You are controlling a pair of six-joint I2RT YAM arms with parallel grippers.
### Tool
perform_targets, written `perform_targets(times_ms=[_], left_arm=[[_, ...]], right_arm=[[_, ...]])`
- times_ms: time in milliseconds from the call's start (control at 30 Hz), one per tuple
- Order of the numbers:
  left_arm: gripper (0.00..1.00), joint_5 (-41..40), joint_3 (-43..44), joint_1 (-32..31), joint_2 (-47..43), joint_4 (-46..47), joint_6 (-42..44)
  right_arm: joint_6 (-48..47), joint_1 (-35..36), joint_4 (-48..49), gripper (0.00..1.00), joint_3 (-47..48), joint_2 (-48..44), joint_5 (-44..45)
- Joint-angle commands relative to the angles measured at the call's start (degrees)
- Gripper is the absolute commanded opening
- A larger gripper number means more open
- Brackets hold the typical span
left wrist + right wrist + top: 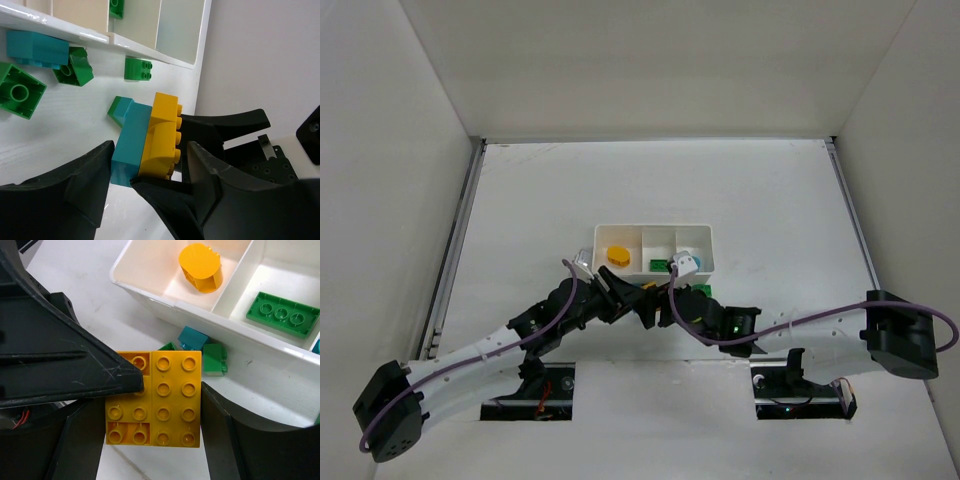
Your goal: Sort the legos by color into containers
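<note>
A stack of yellow bricks (155, 400) on a teal brick (131, 145) is held off the table in front of the white tray (655, 232). My right gripper (152, 405) is shut on the yellow bricks' two sides. My left gripper (150, 145) straddles the stack's thickness. One finger (75, 190) touches the teal face. The other (225, 195) stands a narrow gap off the yellow studs. The tray's left compartment holds a round yellow brick (201, 267), and the middle one holds a green plate (282, 315). The right compartment holds a bluish piece (688, 262).
Loose legos lie on the table by the tray's front wall (60, 27): a teal one (37, 47) and green ones (75, 66), (19, 90), (138, 68). Both arms cross close together at the near middle (640, 300). White walls enclose the table.
</note>
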Motion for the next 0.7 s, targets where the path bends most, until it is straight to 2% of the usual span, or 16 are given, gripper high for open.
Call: perform_targets(times_ms=[0,100,233,433,667], left_arm=[[0.49,6.37,1.05,-2.72,0.50,2.19,-1.88],[0.36,6.28,1.14,-2.72,0.50,2.28,-1.97],[0.27,5.93,0.88,-2.02,0.15,2.28,-1.97],[0.24,5.75,0.09,1.05,-2.75,1.92,-1.62],[0.22,8.82,-0.61,7.46,-3.90,1.57,-0.22]], right_arm=[[-0.40,-0.15,11.70,0.62,1.09,-0.11,4.59],[-0.31,0.20,12.14,0.65,0.91,0.33,4.85],[-0.13,0.73,11.62,0.73,1.00,0.42,5.11],[0.74,1.61,9.86,0.92,-0.23,-2.91,4.15],[1.89,1.87,5.47,1.00,-3.04,-11.16,3.27]])
